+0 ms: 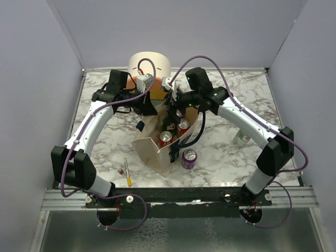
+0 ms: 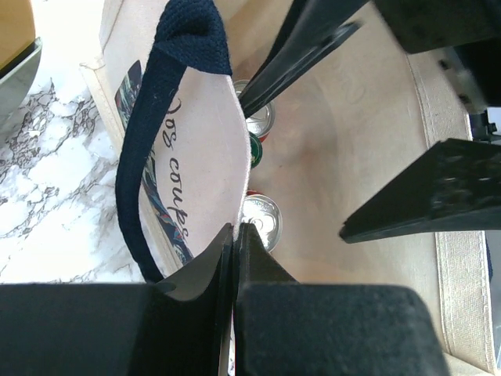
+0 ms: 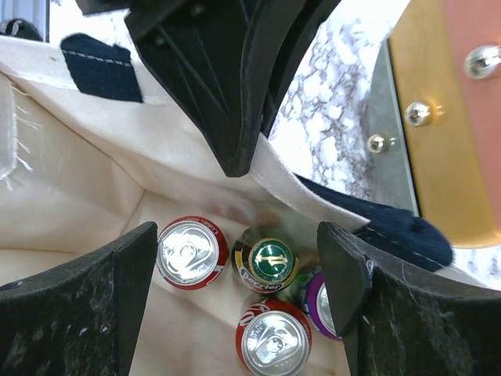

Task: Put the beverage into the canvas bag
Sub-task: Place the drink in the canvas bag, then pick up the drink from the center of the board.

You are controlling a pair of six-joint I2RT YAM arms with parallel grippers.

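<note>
The beige canvas bag [image 1: 149, 149] stands open mid-table; its navy handle [image 2: 149, 133] and printed panel show in the left wrist view. My left gripper [image 1: 148, 107] is shut on the bag's cloth rim [image 2: 233, 235] and holds it open. My right gripper [image 1: 172, 116] is open and empty just inside the bag's mouth [image 3: 239, 266]. Below it stand two red cans [image 3: 188, 252] [image 3: 274, 337], a green-capped bottle [image 3: 266, 258] and a purple can [image 3: 321, 301]. Another purple can [image 1: 189, 157] stands on the table beside the bag.
A rounded cream-and-orange drawer box [image 1: 149, 68] stands behind the bag. A small glass bottle [image 1: 241, 137] stands at the right. A yellow pen [image 1: 127, 172] and a small red item [image 1: 121, 171] lie near the front left.
</note>
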